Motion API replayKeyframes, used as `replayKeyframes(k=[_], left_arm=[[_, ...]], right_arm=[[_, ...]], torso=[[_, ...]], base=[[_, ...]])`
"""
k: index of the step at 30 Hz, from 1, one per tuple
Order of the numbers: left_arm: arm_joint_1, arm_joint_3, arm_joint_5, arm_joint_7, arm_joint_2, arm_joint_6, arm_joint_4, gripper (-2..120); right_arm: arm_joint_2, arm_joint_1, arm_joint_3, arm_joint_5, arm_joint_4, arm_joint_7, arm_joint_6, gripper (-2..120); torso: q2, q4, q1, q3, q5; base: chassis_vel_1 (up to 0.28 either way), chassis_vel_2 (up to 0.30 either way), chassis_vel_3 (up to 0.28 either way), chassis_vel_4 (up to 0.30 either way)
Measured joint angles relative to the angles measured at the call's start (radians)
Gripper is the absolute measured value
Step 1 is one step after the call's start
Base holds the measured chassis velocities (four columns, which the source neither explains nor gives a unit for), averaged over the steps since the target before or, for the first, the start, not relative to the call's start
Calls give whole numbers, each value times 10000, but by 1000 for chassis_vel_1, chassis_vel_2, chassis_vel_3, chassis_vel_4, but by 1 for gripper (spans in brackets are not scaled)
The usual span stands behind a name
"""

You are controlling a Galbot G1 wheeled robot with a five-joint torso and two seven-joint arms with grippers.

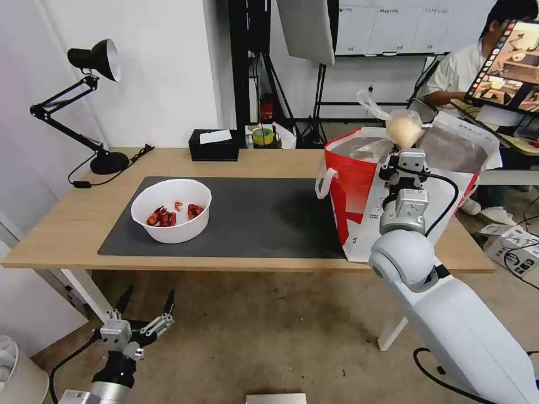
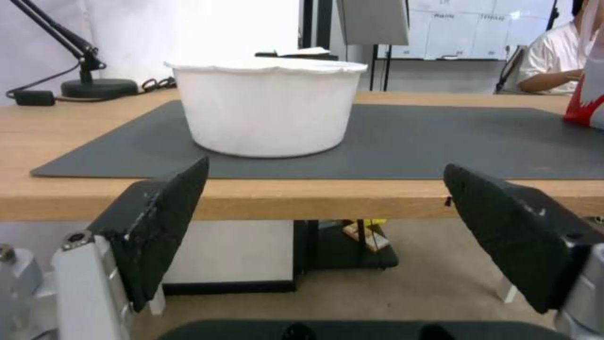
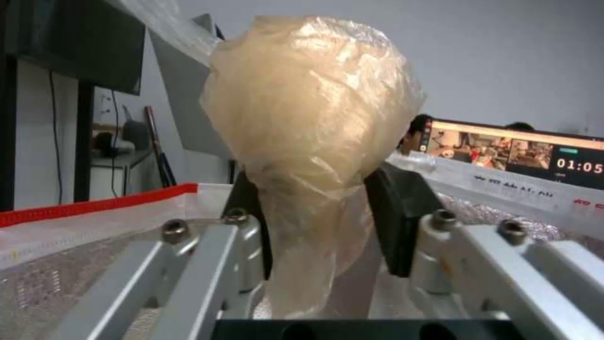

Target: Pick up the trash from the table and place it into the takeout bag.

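Observation:
My right gripper (image 1: 405,147) is opening around a clear bag with a pale yellowish lump (image 1: 403,129), above the open mouth of the white-and-red takeout bag (image 1: 359,196) at the table's right end. In the right wrist view the lump bag (image 3: 311,123) is between the black pads (image 3: 393,217), with the foil lining below. A white round bowl with red shellfish scraps (image 1: 171,210) sits on the dark grey mat (image 1: 258,216). My left gripper (image 1: 147,306) hangs open below the table's front edge, facing the bowl (image 2: 267,111).
A black desk lamp (image 1: 92,112) stands at the table's (image 1: 73,224) back left, a black tissue box (image 1: 213,145) at the back middle. A person sits at a laptop behind the takeout bag. The floor in front of the table is bare.

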Motion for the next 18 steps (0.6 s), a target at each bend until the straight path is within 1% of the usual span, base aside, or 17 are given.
replayKeyframes(k=[2, 3, 5, 6, 7, 9, 10, 13, 14, 16, 18], left_arm=[[-14, 16, 1, 0, 5, 0, -7, 100], [-14, 16, 1, 0, 5, 0, -7, 100], [-19, 16, 1, 0, 25, 0, -18, 100], [-19, 12, -3, 0, 46, 0, -19, 100], [-19, 12, -3, 0, 46, 0, -19, 100], [-14, -4, -12, 0, 72, 0, -26, 100], [-14, -4, -12, 0, 72, 0, -26, 100], [-6, -22, -32, 0, 87, 0, -39, 100], [-6, -22, -32, 0, 87, 0, -39, 100], [-5, -24, -39, 0, 89, 0, -40, 100], [-5, -24, -42, 0, 90, 0, -40, 100]], right_arm=[[-43, 2, 0, 22, 17, -3, 0, 47], [-43, 2, 0, 22, 17, -3, 0, 47], [-57, 9, 0, 44, 29, -6, 0, 53], [-62, 21, -4, 64, 31, -7, 0, 61], [-62, 21, -4, 64, 31, -7, 0, 61], [-56, 37, -24, 91, 31, -9, -1, 72], [-56, 37, -24, 91, 31, -9, -1, 72], [-39, 42, -56, 100, 24, -17, -5, 86], [-39, 42, -56, 100, 24, -17, -5, 86], [-29, 58, -78, 101, 11, -29, -7, 96], [-25, 64, -91, 100, 7, -36, -9, 99]], torso=[[0, 0, 0, 0, 0], [0, 0, 0, 0, 0], [0, -1, 0, 0, 0], [0, 0, 0, 0, 0], [0, 0, 0, 0, 0], [0, 0, 0, 0, 0], [0, 0, 0, 0, 0], [0, 0, 0, 0, 0], [0, 0, 0, 0, 0], [0, 0, 0, 0, 0], [0, 0, 1, 0, 0]], base=[[0, 0, 0, 0], [0, 0, 0, 0], [0, 0, 0, 0], [0, 0, 0, 0], [0, 0, 0, 0], [0, 0, 0, 0], [0, 0, 0, 0], [0, 0, 0, 0], [0, 0, 0, 0], [0, 0, 0, 0], [0, 0, 0, 0]])
